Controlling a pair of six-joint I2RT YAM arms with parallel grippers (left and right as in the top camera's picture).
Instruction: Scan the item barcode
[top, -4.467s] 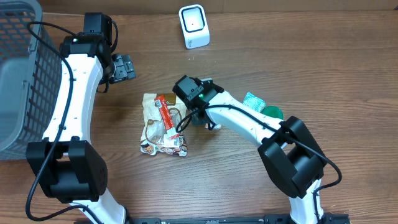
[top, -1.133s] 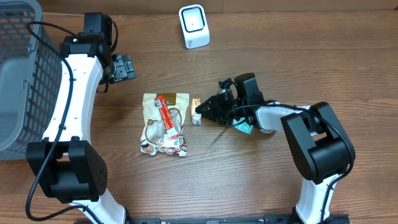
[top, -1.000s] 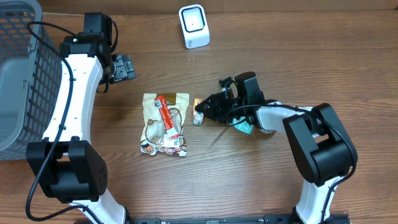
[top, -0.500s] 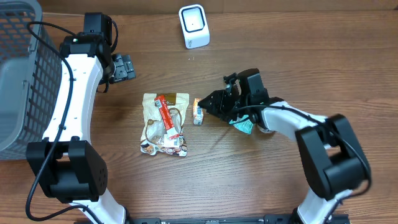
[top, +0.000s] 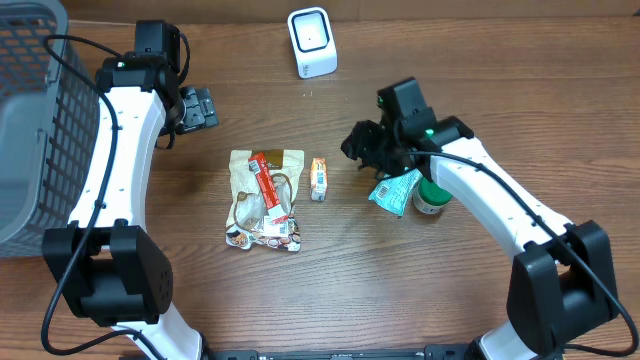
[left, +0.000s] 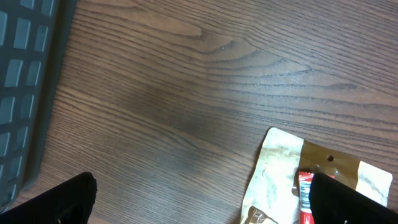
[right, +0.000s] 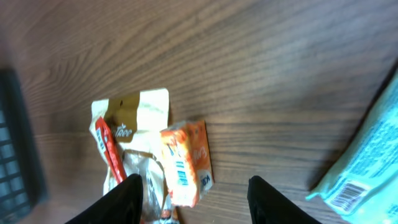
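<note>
Now the right hand (top: 362, 145) hovers empty, fingers apart, near the orange packet (top: 318, 178) lying flat on the counter (top: 200, 290), likely for regrasping; the left hand (top: 197, 107) gapes empty.

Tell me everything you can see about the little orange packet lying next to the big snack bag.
The orange packet is a small oblong wrapped snack, glossy like plastic film, orange with a pale panel and lettering too small to read. It lies flat on the wooden table, its long side pointing away from the robot, just right of the beige snack bag; whether they touch is unclear. Nothing grips it: the right end effector hangs open, off to its right.
</note>
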